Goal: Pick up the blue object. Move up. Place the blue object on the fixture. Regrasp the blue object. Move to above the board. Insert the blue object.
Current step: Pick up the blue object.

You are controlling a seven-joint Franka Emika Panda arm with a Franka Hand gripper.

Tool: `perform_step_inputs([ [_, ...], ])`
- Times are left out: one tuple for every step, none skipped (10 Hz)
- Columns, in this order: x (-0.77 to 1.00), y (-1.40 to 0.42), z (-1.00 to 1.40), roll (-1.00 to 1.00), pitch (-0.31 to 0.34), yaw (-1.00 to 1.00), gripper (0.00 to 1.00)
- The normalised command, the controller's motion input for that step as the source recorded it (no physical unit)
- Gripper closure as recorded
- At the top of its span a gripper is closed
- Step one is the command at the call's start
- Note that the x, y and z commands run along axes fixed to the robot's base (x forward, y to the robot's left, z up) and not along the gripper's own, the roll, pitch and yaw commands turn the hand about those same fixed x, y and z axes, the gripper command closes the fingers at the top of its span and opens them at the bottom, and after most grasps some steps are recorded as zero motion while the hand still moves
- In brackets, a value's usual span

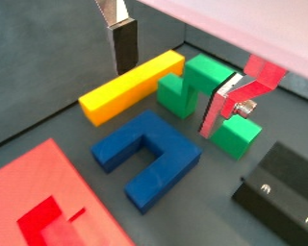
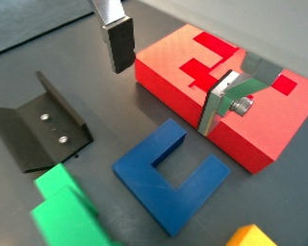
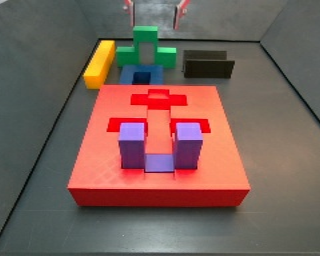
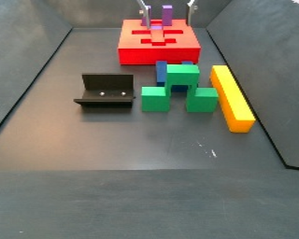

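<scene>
I see the blue object [image 1: 146,159] flat on the floor, untouched (all 6 steps are left). My gripper [image 1: 176,75] hangs above it, fingers apart, holding nothing.

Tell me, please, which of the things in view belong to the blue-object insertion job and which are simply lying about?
Part of the job:
- blue object, flat on the floor
- fixture
- board
- gripper, above the blue object, fingers apart, holding nothing

Just lying about:
- yellow bar
- green block
- purple U-shaped block, standing on the board
</scene>
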Motion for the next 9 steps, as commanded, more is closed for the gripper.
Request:
perform_step_inputs([
  [0.00, -0.21, -0.49, -0.13, -0.314, -0.04, 0.00],
  [0.00, -0.14, -0.49, -0.15, -0.344, -0.05, 0.00],
  [0.00, -0.12, -0.59, -0.08, -0.326, 0.00, 0.00],
  [0.00, -0.12, -0.62, -0.08, -0.316, 0.00, 0.00],
  [0.00, -0.15, -0.59, -0.04, -0.286, 0.00, 0.00],
  [0.00, -0.16, -0.41, 0.00, -0.196, 0.00, 0.00],
  [0.00, -0.19, -0.39, 0.02, -0.147, 0.00, 0.00],
  [0.04, -0.17, -0.45, 0.00, -0.189, 0.00, 0.00],
  [0.02, -0.17, -0.34, 0.03, -0.126, 0.00, 0.00],
])
